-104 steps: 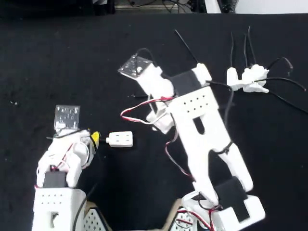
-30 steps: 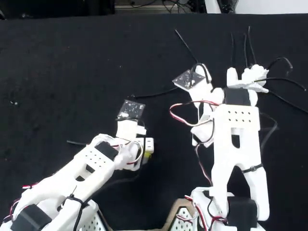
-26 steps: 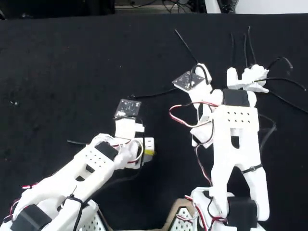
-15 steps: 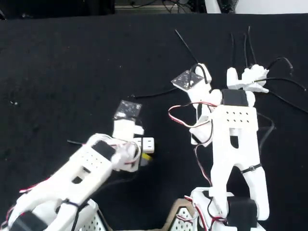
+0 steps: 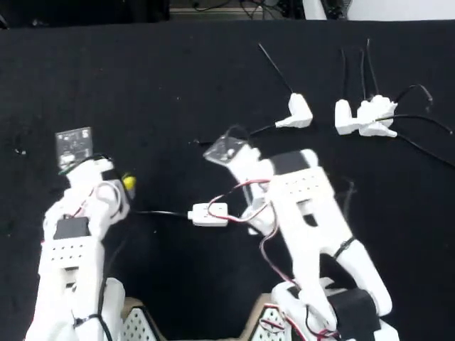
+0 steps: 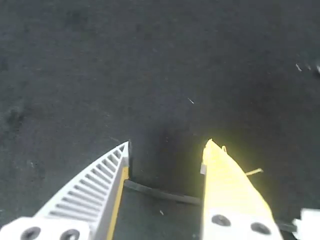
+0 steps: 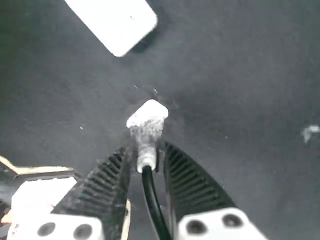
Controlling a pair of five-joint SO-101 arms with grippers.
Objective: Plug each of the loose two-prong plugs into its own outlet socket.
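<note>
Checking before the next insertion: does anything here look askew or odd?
Slightly. The right gripper pinches its plug at the neck by the cord, not on the body. The plug also points past the socket rather than at it. Nothing looks damaged.

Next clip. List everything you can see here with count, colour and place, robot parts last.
table: one, black, under everything.
outlet socket: one, white, mid-table between the arms.
black cord: one, runs from the outlet socket toward the left arm.
loose plugs: two, white, each with a black lead, lying together on the far side.
plug cluster: several white pieces with black leads, count unclear, far right.
held plug: one, white with a black lead, in the right gripper.
left gripper: one, white and yellow fingers, open, a black cord crossing between them.
right gripper: one, dark fingers, shut on the held plug's neck.
</note>
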